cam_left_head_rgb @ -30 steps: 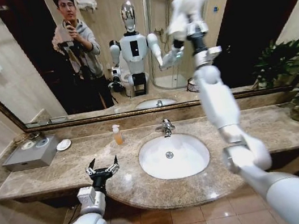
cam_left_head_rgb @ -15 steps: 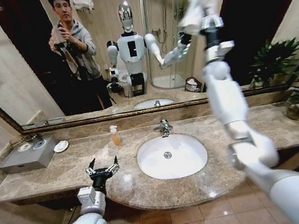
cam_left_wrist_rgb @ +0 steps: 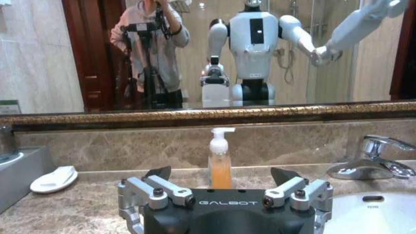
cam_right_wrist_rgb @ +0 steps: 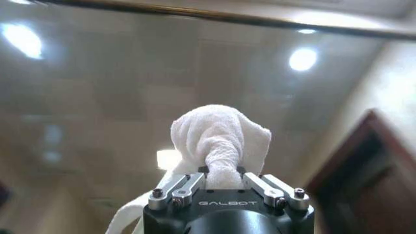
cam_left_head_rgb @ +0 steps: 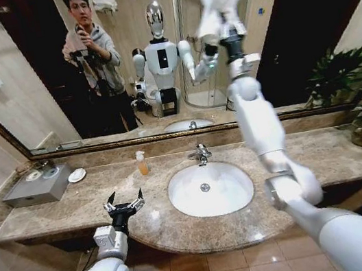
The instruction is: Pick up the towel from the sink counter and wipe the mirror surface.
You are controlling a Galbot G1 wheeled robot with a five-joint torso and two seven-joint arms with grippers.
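The right claw (cam_left_head_rgb: 224,25) is raised high on its outstretched arm, up against the mirror (cam_left_head_rgb: 40,82), pinching the towel (cam_left_head_rgb: 217,5). In the right wrist view the towel (cam_right_wrist_rgb: 219,141) bulges out past the claw (cam_right_wrist_rgb: 223,179) as a bunched white wad, its narrow twisted part squeezed between the two fingers (cam_right_wrist_rgb: 184,184), which are pressed in on the cloth from either side. Whether the wad actually touches the glass cannot be told, though it sits right at the surface. Below the right claw, well apart from it, lie the basin (cam_left_head_rgb: 210,188) and the faucet (cam_left_head_rgb: 200,152) on the tabletop (cam_left_head_rgb: 75,209).

The left claw (cam_left_head_rgb: 124,204) hangs low over the front edge of the tabletop, to the left of the basin, with its fingers spread wide and nothing between them. In the left wrist view the claw (cam_left_wrist_rgb: 224,174) points toward the mirror (cam_left_wrist_rgb: 78,58), and straight beyond it, in line with the gap between its fingers, stands a soap bottle (cam_left_wrist_rgb: 220,158) with orange liquid against the back wall. Off to the claw's left beyond it lies a small white dish (cam_left_wrist_rgb: 53,178), and to its right the faucet (cam_left_wrist_rgb: 371,162) stands at the basin (cam_left_wrist_rgb: 377,212) rim.
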